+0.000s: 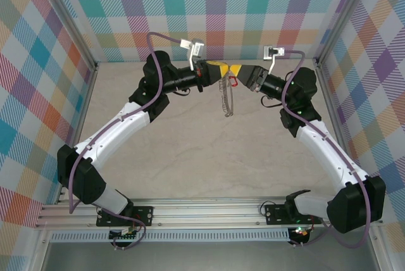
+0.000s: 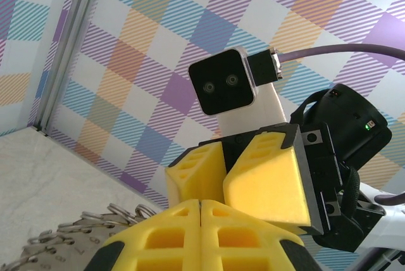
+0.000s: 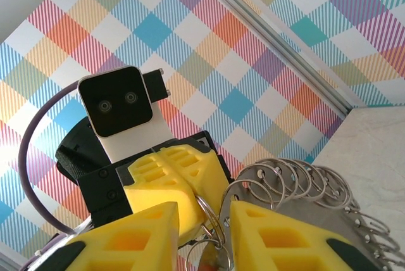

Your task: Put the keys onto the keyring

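In the top view my two grippers meet tip to tip above the back of the table. The left gripper (image 1: 218,68) is shut on a loop of the keyring (image 1: 226,100), which hangs edge-on below it. The right wrist view has the left gripper (image 3: 190,185) pinching that loop, with the keyring's (image 3: 304,182) several silvery loops fanning off to the right. The right gripper (image 3: 204,211) has its jaws apart, and the small key (image 3: 212,261) on its little ring lies in the gap. The key's red tag (image 1: 233,81) dangles under the fingertips. In the left wrist view the left gripper (image 2: 200,202) is shut, facing the right gripper (image 2: 226,170), beside the keyring (image 2: 82,226).
Plaid walls with aluminium posts (image 1: 76,43) enclose the beige table (image 1: 209,157) on three sides. Both arms reach inward from the near rail (image 1: 209,211). Purple cables (image 1: 152,40) arch over each wrist camera.
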`<state>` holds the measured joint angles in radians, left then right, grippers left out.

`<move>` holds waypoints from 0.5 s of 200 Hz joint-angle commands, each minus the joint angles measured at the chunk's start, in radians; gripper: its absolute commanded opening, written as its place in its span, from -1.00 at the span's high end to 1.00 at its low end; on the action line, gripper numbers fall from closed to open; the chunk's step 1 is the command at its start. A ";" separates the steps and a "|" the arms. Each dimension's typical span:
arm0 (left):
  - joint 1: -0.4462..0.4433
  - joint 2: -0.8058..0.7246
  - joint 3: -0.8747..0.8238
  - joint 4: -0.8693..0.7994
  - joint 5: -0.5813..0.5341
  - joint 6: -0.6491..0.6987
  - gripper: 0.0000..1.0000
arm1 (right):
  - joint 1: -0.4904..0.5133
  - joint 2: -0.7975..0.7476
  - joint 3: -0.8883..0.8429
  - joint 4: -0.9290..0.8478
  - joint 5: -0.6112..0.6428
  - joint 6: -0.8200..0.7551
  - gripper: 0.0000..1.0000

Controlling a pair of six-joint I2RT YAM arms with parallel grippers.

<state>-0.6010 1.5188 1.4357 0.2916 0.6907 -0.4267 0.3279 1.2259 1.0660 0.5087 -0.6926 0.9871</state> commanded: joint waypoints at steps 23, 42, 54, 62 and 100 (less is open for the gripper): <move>-0.008 -0.023 0.006 0.076 0.012 0.001 1.00 | 0.012 0.014 0.025 0.035 -0.022 -0.004 0.53; -0.008 -0.022 0.005 0.078 0.012 0.002 1.00 | 0.017 0.017 0.028 0.033 -0.028 -0.007 0.56; -0.008 -0.021 0.005 0.078 0.012 0.001 1.00 | 0.019 0.018 0.028 0.033 -0.028 -0.007 0.61; -0.007 -0.023 0.003 0.078 0.012 0.000 1.00 | 0.019 0.020 0.028 0.031 -0.028 -0.006 0.65; -0.008 -0.023 0.004 0.080 0.010 -0.001 1.00 | 0.021 0.024 0.028 0.033 -0.031 -0.004 0.97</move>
<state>-0.5999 1.5188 1.4357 0.2916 0.6830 -0.4282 0.3408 1.2411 1.0668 0.5121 -0.7029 0.9813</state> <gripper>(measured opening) 0.049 0.067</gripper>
